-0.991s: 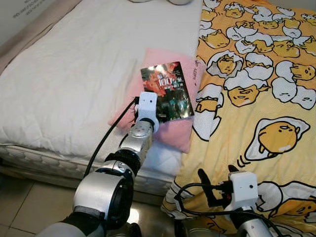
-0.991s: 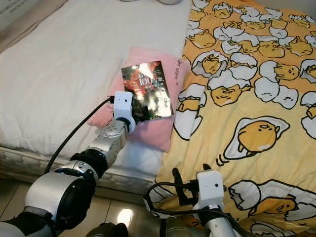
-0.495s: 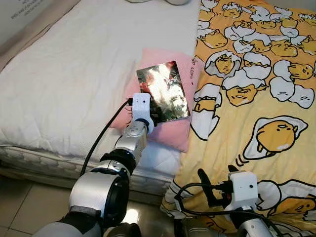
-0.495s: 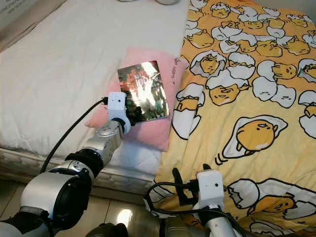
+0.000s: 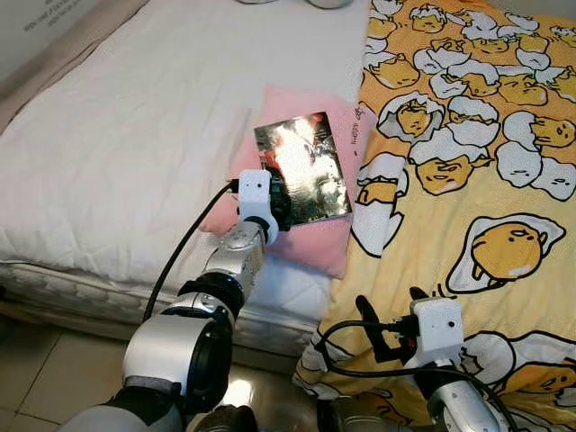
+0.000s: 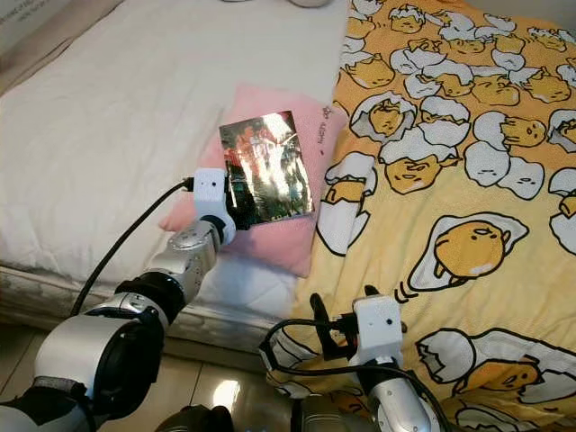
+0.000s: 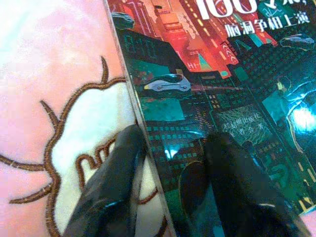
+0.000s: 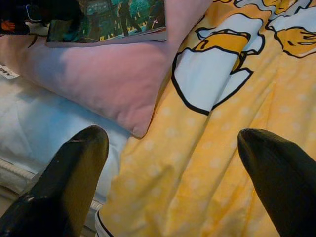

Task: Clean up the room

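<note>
Lying on a pink pillow (image 5: 310, 236) near the front edge of the bed (image 5: 135, 135), the glossy book (image 5: 301, 169) is the item in hand for tidying. Its cover glares under the room light, so the print is unreadable from the head views; the left wrist view shows a dark cityscape with white lettering.

The left pincer (image 7: 173, 187) is at the book's near corner. One finger (image 7: 116, 182) lies on the pillow side of the book's edge and the other on the cover, so the edge sits between them. Judged: the pincer is closing on that corner to lift the book, but a firm grip cannot be confirmed. The soft pillow likely lets the lower finger sink beneath the edge.

Beside the pillow, toward the bed's right side, lies a yellow blanket (image 5: 468, 180) printed with egg cartoons, draping over the front edge.

The right pincer (image 5: 396, 328) hovers low over the draped blanket at that edge, fingers spread wide and empty, apparently idle.
</note>
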Available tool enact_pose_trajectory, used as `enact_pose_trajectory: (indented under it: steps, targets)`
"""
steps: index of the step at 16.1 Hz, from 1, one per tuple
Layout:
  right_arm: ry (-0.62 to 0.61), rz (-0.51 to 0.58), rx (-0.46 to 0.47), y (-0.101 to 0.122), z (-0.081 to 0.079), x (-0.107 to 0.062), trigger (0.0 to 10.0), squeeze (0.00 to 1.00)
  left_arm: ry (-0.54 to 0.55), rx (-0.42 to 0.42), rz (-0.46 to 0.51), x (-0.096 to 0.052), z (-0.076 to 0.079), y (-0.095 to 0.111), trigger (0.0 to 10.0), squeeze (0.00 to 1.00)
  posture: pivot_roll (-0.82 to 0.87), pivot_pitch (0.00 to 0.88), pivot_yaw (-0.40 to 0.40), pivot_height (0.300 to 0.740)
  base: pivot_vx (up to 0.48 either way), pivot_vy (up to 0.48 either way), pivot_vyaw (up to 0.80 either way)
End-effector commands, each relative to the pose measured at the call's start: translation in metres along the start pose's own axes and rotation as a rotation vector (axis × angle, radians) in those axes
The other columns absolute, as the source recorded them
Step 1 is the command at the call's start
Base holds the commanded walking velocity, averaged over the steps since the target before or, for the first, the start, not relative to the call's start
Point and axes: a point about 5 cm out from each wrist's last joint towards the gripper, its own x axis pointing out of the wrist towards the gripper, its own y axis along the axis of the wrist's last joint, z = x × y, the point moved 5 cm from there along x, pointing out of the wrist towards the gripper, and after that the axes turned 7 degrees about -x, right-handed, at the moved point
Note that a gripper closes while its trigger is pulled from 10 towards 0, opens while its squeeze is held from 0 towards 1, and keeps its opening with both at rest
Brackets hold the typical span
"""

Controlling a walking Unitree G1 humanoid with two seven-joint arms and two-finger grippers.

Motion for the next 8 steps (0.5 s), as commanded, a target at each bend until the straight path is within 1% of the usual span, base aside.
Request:
enact_pose_trajectory:
  steps: [1,2,4,6,8]
  targets:
    - [-0.02,-0.021,0.004,-0.006,0.006,0.001,10.0,0.0,-0.01,-0.035,-0.075,-0.004,0.0,-0.024,0.0,0.0,-0.24,0.111,0.009,0.74,0.0,0.0,0.0]
    - [-0.027,-0.013,0.002,-0.004,0.007,0.004,10.0,0.0,-0.029,-0.055,-0.056,-0.003,0.002,-0.018,0.0,0.0,-0.24,0.104,0.014,0.74,0.0,0.0,0.0]
    - [-0.049,0.01,-0.006,0.0,0.014,0.011,10.0,0.0,-0.077,-0.076,-0.027,-0.002,0.005,-0.01,0.0,0.0,-0.24,0.06,0.033,0.74,0.0,0.0,0.0]
    - [-0.057,0.024,-0.01,0.002,0.018,0.017,10.0,0.0,-0.11,-0.128,0.015,-0.002,0.006,0.0,0.0,0.0,-0.22,0.025,0.044,0.74,0.0,0.0,0.0]
    - [-0.055,0.045,-0.012,0.005,0.019,0.026,10.0,0.0,-0.153,-0.161,0.075,-0.001,0.008,0.018,0.0,0.0,-0.2,0.0,0.045,0.74,0.0,0.0,0.0]
